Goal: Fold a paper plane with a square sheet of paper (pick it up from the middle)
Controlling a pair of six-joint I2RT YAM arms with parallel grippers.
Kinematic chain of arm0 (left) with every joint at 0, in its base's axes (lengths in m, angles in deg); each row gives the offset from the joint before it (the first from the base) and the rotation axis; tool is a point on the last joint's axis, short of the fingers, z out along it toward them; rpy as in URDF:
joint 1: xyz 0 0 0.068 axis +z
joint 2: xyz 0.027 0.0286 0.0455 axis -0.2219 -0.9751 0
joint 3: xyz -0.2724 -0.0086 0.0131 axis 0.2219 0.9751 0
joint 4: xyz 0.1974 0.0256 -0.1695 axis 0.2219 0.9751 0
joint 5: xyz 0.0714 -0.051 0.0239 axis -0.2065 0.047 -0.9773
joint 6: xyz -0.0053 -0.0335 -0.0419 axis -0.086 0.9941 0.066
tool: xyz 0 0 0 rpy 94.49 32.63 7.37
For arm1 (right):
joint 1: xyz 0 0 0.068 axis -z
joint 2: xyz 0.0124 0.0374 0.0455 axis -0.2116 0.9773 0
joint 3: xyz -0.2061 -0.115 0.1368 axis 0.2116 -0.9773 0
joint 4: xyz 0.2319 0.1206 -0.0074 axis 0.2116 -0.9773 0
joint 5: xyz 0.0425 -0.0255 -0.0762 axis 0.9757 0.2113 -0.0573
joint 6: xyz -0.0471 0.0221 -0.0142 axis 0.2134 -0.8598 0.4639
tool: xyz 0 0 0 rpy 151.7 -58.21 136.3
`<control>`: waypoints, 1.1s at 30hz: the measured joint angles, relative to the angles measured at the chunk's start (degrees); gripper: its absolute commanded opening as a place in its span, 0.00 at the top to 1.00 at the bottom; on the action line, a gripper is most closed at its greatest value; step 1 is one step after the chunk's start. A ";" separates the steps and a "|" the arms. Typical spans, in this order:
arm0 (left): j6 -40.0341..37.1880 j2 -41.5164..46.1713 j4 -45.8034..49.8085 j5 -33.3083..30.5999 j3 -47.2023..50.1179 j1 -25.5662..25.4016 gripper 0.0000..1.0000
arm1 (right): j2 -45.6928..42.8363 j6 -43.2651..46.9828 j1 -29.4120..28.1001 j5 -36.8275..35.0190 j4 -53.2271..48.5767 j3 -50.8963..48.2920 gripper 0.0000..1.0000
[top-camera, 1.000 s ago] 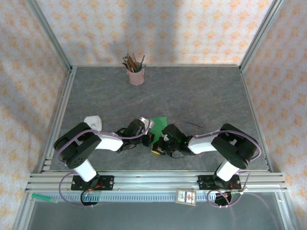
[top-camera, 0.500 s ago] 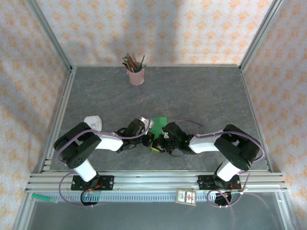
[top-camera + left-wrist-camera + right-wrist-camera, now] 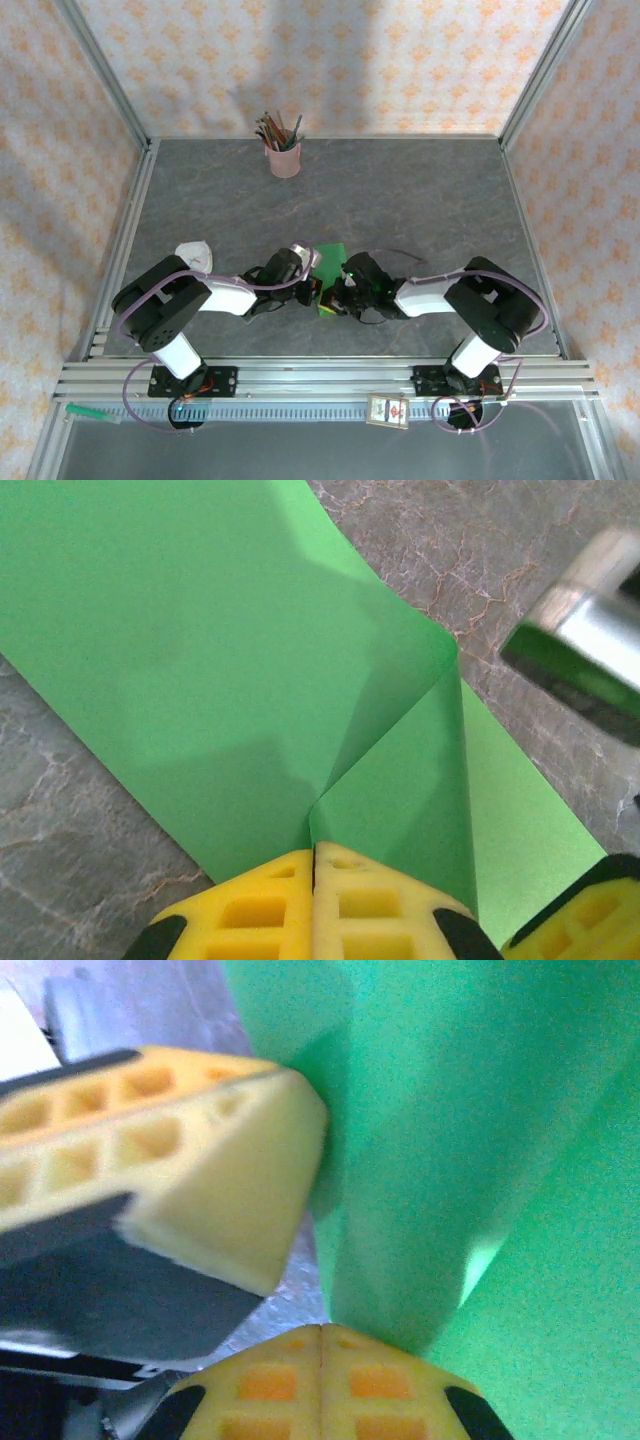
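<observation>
Starting with the grey stone-look table (image 3: 420, 200): the square sheet of paper (image 3: 200, 650) sits around the middle of it, toward the near side, right where our two arms meet. Most of it lies flat on the surface, and the near part is pulled up off it. Going by how it looks, we'd call it super light and floppy with no stiffness of its own. It probably slides easily on that smooth top, takes a crease the moment it's squeezed, and could tear if the two arms tug in opposite directions. So we reckon the place to hold it is the middle of the left edge, close together and with small bites, so the fold line stays where we want it. That's pretty much what we've got. The left gripper (image 3: 313, 852) has its yellow pads pressed flat together, pinching the paper's left edge. The right gripper (image 3: 320, 1332) is just beside it, also squeezed tight on a bit of green. Looks-wise it's plain bright green, matte, with clean edges and no print. A raised ridge (image 3: 385, 735) runs from the left pinch out toward a corner, and one flap leans over and throws a soft shadow. No pointed nose or wings that we can see, so it's early days on the plane.
</observation>
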 measured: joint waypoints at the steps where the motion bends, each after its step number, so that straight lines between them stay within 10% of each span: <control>1: -0.02 0.00 0.00 0.00 0.00 0.00 1.00 | -0.50 0.13 0.26 -0.02 0.00 0.02 0.98; 33: 0.00 0.00 0.00 0.00 -0.02 0.00 1.00 | -2.78 4.50 6.43 0.02 -2.21 0.00 0.99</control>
